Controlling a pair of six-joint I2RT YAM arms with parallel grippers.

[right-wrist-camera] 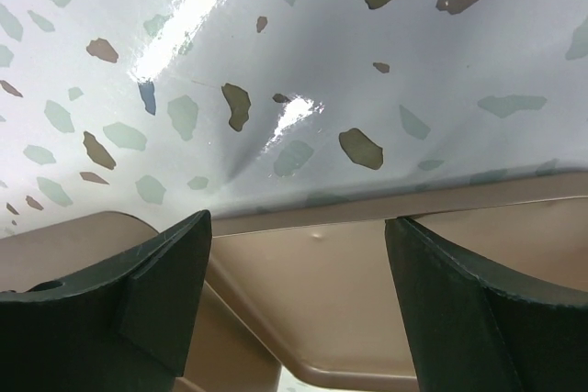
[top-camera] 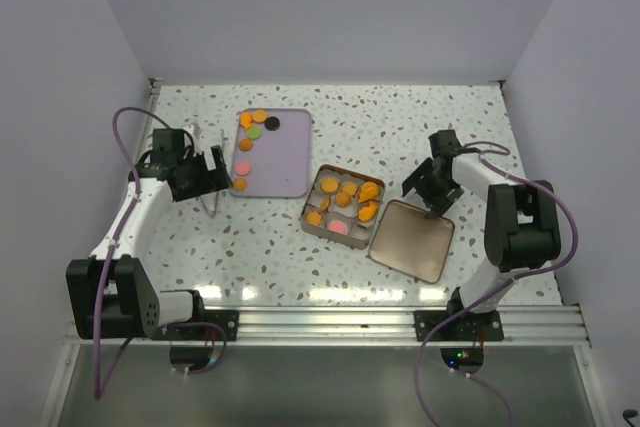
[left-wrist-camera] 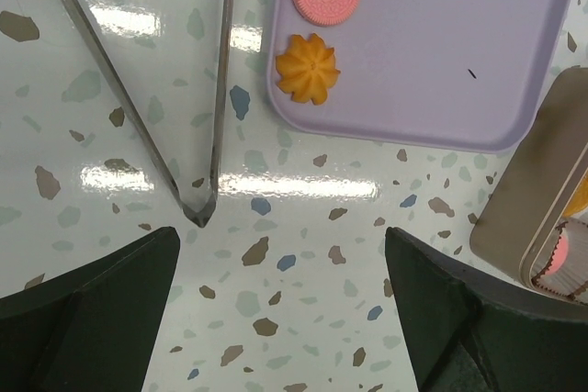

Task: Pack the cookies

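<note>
Bases (top-camera: 190, 322) sit nearest in the top view; beyond them, cookies (top-camera: 347, 199) fill the tin (top-camera: 310, 225) and more lie on the tray (top-camera: 285, 157). Left wrist: left gripper (left-wrist-camera: 282, 254) is wide and empty beside the tongs (left-wrist-camera: 200, 210); a skewed close could push them away. Right wrist: right gripper (right-wrist-camera: 299, 227) is wide and empty over the lid (right-wrist-camera: 312, 300); descending could snag its rim.

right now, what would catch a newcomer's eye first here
The open tin at the centre, packed with mostly orange cookies, stands out first. To its left a lilac tray holds a column of more cookies along its left edge, and the lid lies on the tin's right.
</note>
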